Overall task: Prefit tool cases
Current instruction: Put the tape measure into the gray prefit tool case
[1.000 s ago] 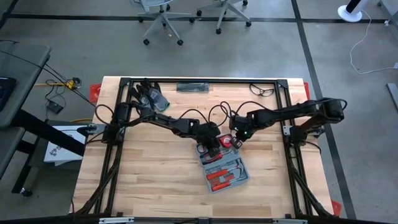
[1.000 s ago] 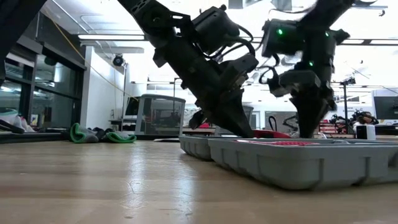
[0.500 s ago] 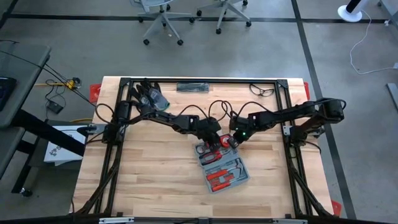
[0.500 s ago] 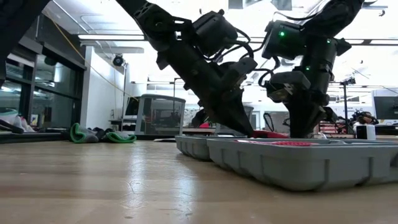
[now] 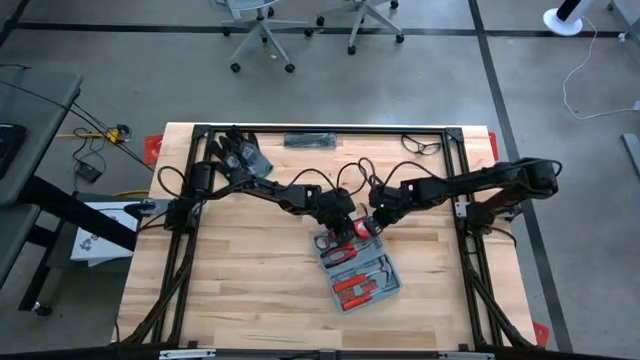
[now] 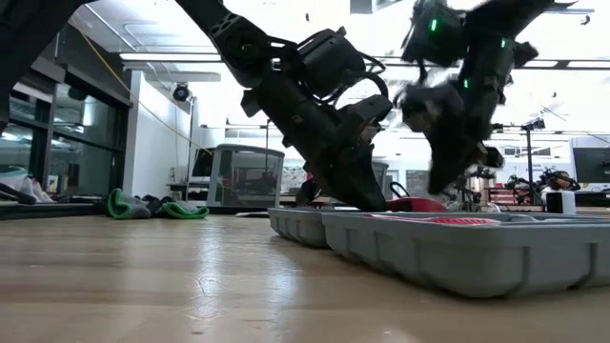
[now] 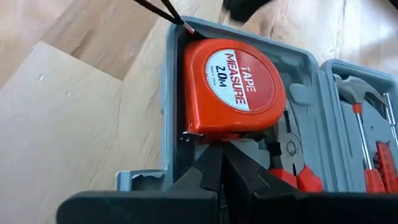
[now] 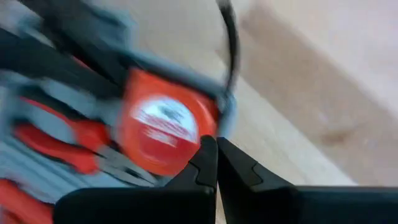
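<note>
Lying open: blue-grey tool case [image 5: 357, 268] | orange tape measure [image 7: 233, 87] inside | both end effectors pinched together

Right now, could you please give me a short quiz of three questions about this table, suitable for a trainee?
1. True or false: the tool case lies open.
2. What is printed on the orange tool by the left gripper?
A. Tape measure
B. Spirit level
C. Torque wrench
3. How do the fingers of the right gripper stand?

Key:
1. True; tools with red handles show inside.
2. A.
3. Shut, tips together, holding nothing.
</note>
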